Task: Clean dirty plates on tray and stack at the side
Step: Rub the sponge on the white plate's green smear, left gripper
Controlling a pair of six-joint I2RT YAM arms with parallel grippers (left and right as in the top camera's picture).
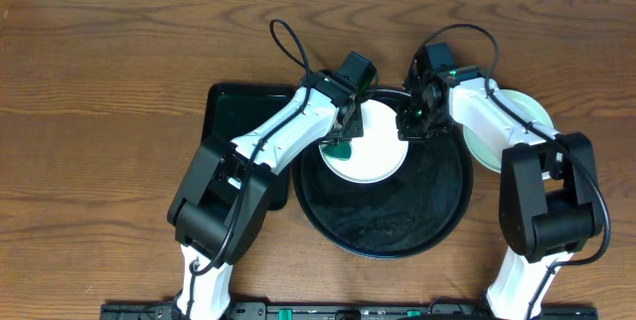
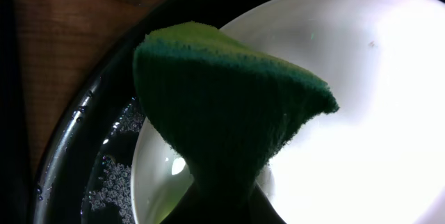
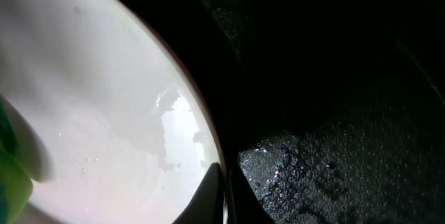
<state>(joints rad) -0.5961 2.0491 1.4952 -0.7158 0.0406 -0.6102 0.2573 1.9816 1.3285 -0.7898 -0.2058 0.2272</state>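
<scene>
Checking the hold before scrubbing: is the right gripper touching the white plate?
Touching. The right wrist view shows the right gripper pinching the rim of the white plate.

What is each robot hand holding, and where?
The left gripper pinches the green sponge by its narrow end; the right gripper pinches the white plate at its rim.
</scene>
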